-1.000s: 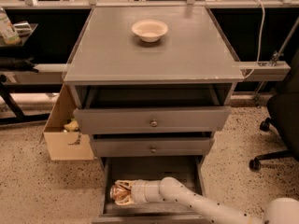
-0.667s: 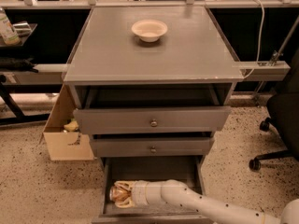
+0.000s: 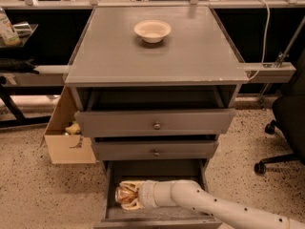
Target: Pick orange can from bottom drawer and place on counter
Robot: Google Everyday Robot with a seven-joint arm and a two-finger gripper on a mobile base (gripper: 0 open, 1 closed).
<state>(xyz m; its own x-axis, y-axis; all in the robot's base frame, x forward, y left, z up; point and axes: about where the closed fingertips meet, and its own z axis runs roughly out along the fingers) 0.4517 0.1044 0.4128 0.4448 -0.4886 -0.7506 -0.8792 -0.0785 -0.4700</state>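
Gripper (image 3: 124, 195) clamps orange can (image 3: 125, 192) (inside bottom drawer (image 3: 159, 171)).

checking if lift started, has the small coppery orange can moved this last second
Yes. The orange can now hangs by the left wall of the grey bottom drawer, in the gripper.

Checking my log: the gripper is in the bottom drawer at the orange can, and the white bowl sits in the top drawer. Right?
Not quite. The camera view shows the white bowl on the counter, not in the top drawer. The rest holds: the gripper is in the bottom drawer at the orange can.
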